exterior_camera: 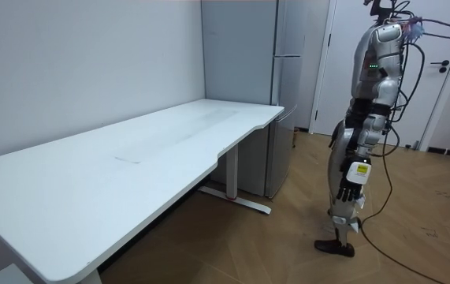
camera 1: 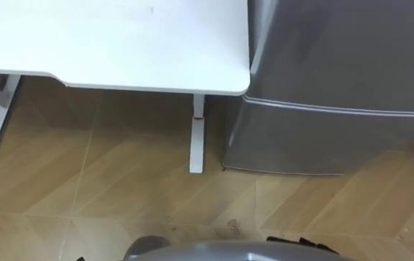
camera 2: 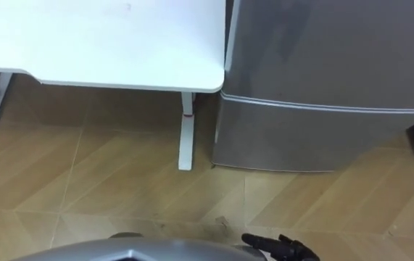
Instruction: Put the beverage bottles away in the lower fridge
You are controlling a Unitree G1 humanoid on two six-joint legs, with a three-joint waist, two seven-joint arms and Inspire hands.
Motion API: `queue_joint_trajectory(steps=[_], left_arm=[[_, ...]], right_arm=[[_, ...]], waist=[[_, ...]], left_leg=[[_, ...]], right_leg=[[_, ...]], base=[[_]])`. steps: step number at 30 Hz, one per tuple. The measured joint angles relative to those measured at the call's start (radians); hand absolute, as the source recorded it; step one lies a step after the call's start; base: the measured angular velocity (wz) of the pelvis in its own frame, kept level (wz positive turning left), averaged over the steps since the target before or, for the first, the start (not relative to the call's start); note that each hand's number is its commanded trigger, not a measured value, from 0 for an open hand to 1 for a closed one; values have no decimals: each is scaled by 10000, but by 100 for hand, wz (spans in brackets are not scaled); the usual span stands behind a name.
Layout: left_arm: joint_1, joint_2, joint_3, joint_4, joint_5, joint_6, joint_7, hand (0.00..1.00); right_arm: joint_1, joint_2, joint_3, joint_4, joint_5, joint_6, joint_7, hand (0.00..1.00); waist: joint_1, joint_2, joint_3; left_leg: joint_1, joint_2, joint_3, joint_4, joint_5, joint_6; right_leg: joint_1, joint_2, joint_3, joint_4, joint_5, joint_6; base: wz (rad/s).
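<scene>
Fridge (camera 1: 337, 87) stands upright, both doors closed, just beside the desk (camera 1: 119, 43) corner. Left hand (exterior_camera: 351, 185) hangs with fingers relaxed; right hand (camera 2: 283, 248): fingers' state unclear.

Table (camera 1: 119, 43) just left of fridge (camera 1: 337, 72)
</scene>
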Motion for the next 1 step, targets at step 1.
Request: queue_joint_trajectory(steps=[1], left_arm=[[-26,4,-1,0,79,0,1,0]], right_arm=[[-1,0,-1,0,-3,-2,4,0]], waist=[[-18,-4,-3]], left_leg=[[-1,-1,12,-1,-3,4]], right_leg=[[-14,-3,21,10,0,1]], base=[[0]])
